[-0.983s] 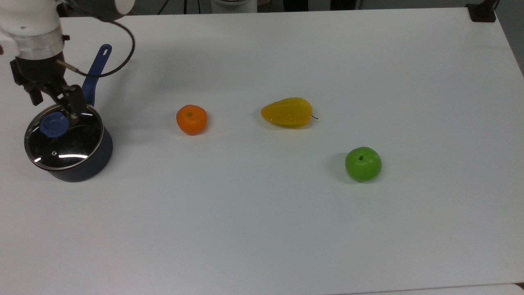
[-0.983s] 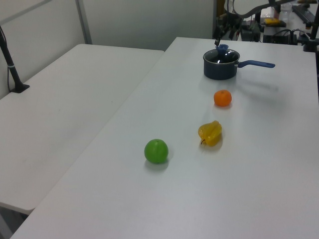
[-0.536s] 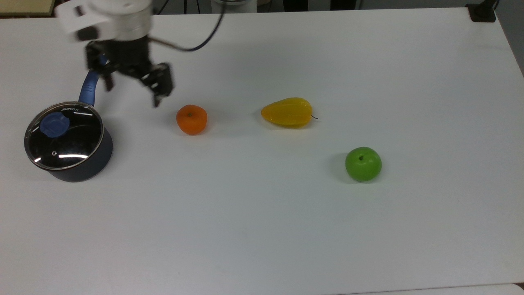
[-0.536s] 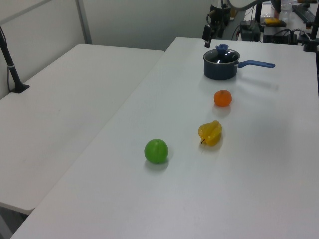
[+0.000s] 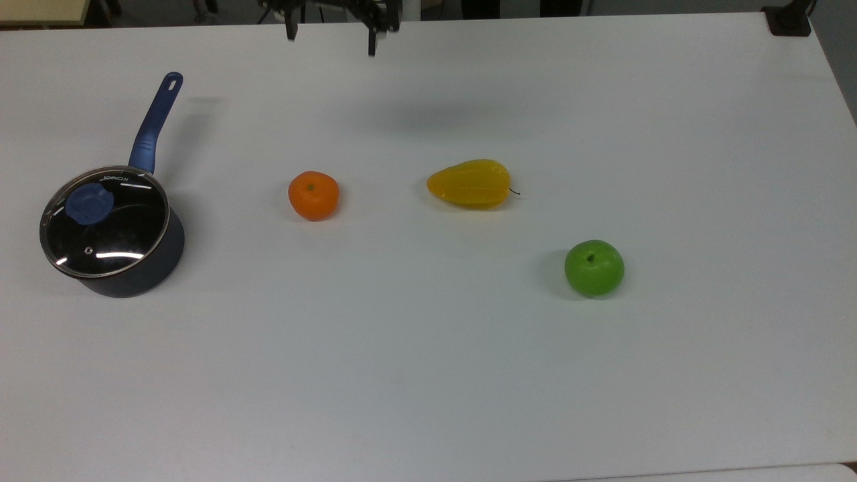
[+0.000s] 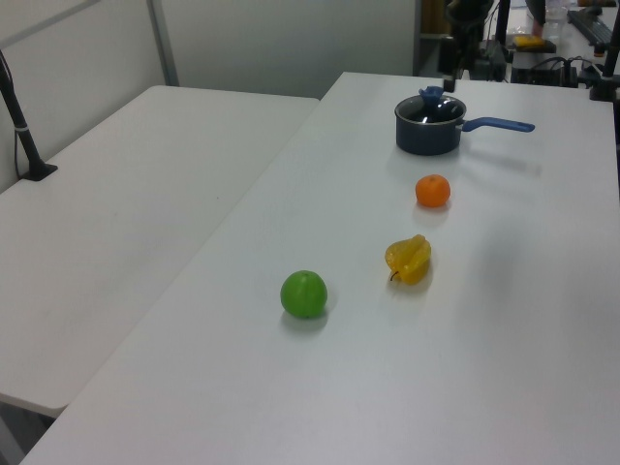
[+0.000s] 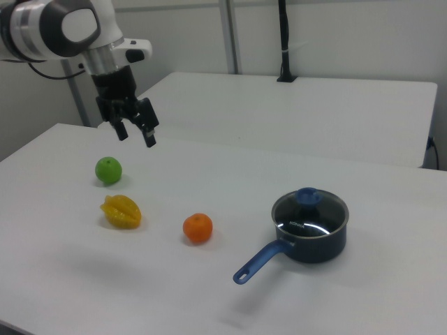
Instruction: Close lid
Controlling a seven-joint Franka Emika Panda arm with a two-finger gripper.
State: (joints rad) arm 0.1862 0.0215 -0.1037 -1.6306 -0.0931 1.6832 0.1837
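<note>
Lid (image 5: 104, 223) seated on saucepan (image 5: 127, 268), left frame; claw (image 7: 135, 130) wide, empty, high; returning could knock it.

You are looking at a broad white table (image 5: 428, 375) with a matte top, lit evenly from above so that only soft, faint shadows fall on it. In the left view a second white table (image 6: 116, 223) stands just beside its left edge, a narrow seam between the two. At the far left edge of that second table a black clamp base (image 6: 37, 172) grips the top and carries a dark pole upward. Behind both tables you see pale partition panels (image 6: 291, 44) joined by a grey metal post (image 6: 161, 44). Past the far edge of the main table, cluttered dark equipment (image 6: 542, 48) fills the background.
</note>
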